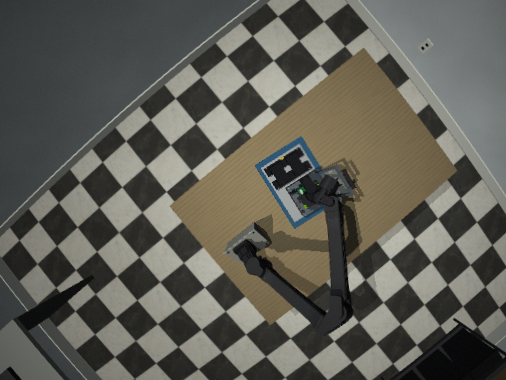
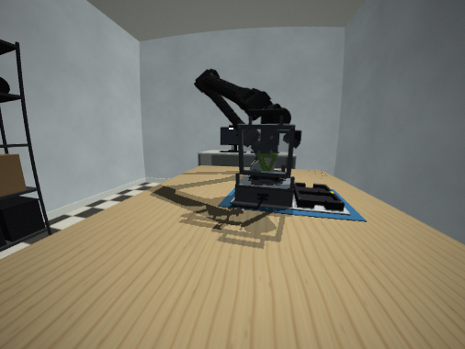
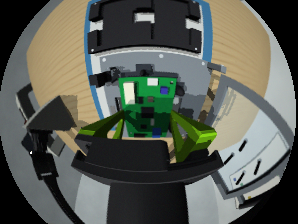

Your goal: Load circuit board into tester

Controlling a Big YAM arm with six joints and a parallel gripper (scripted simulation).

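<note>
The green circuit board [image 3: 147,102] lies face up between my green fingers, over the tester's plate. Its white connector shows at the board's far left corner in the wrist view. My gripper [image 3: 147,113] [image 1: 311,195] points down; both fingertips meet the board's long edges and look shut on it. The grey tester [image 3: 125,61] [image 2: 276,197] stands below. Its lid [image 2: 293,151] stands open and upright, on the right in the wrist view. The black hook [image 3: 102,78] is at the left edge. The pins and part of the posts are hidden; whether the board touches the plate I cannot tell.
The black two-pocket tray [image 3: 120,30] [image 2: 317,201] stands beside the tester, past the board's connector end. Both are on a white sheet on a blue mat [image 1: 297,224] [image 2: 354,217]. The raised lid frame stands close beside the gripper. The arm's base [image 1: 260,237] is at the table's end.
</note>
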